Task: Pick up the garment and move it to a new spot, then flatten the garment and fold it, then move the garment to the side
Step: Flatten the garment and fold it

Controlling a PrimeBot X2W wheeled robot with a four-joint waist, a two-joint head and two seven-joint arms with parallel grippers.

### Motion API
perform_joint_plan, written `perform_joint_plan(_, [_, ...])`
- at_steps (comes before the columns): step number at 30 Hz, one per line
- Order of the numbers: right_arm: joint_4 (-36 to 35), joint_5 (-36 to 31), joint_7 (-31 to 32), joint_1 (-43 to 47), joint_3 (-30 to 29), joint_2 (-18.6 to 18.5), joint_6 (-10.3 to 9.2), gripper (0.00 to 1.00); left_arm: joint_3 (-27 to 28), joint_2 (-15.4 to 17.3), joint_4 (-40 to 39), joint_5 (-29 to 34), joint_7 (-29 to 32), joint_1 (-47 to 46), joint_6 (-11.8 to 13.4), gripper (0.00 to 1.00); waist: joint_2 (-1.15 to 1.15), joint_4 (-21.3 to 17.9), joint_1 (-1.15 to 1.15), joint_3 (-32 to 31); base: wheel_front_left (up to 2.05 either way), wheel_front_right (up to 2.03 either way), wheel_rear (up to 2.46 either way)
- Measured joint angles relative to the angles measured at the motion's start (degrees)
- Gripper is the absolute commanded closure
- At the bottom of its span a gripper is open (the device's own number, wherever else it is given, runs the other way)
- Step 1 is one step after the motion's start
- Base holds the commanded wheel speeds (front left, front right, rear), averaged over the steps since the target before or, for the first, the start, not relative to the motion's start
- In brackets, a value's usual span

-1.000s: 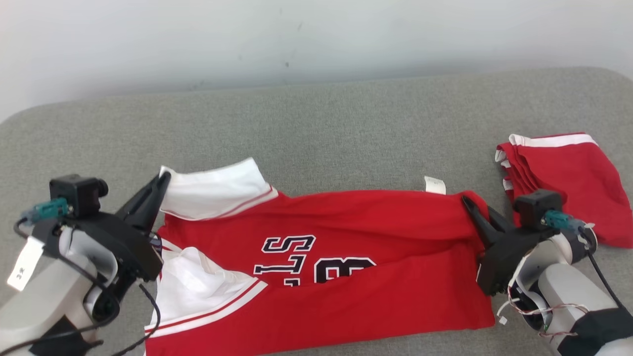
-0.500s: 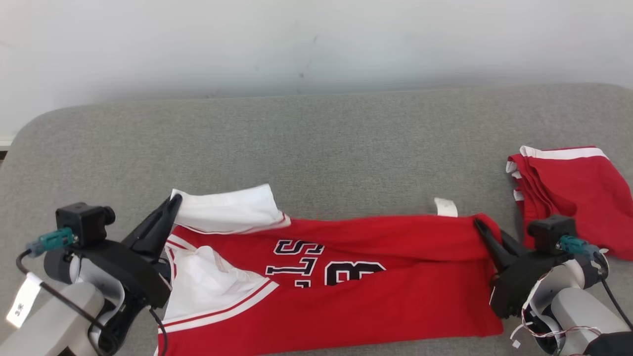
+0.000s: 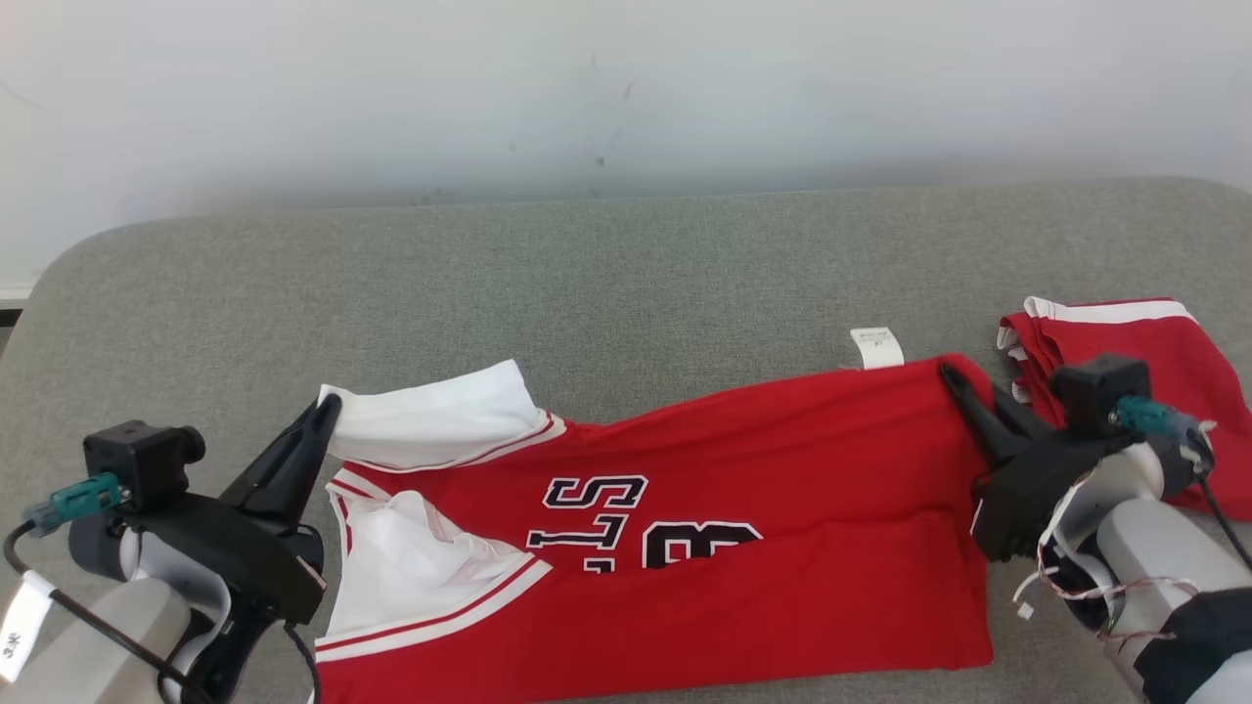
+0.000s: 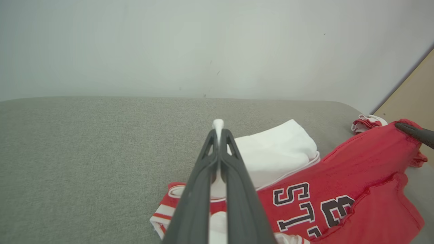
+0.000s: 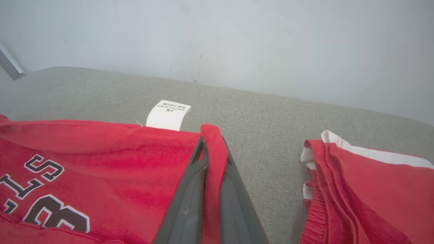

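A grey fabric-covered surface [image 3: 626, 264] lies below a pale wall [image 3: 626, 88]. Nearest, the red jersey with white sleeves and black lettering [image 3: 782, 528] is stretched across the surface's front. The left gripper [image 3: 330, 404] is pinched shut on its upper white sleeve [image 3: 440, 420]. The right gripper [image 3: 945, 370] is clamped on its red corner, beside a white label [image 3: 876, 346]. Further right lies a folded red garment with white trim [image 3: 1164, 342].

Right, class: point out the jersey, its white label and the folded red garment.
jersey [image 3: 782, 489], head view, red body panel.
white label [image 5: 168, 115], right wrist view, its middle.
folded red garment [image 3: 1193, 362], head view, top layer.
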Motion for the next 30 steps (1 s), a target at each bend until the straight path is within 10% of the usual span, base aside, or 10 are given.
perform_joint_plan(30, [8.22,-2.52,10.05,-12.82,12.03,-0.42,0.52,1.0,0.23,-1.09,1.16,6.49,-0.01,0.89,0.14,1.0,0.0,-1.03,0.01,-3.17,0.0,0.0,0.0])
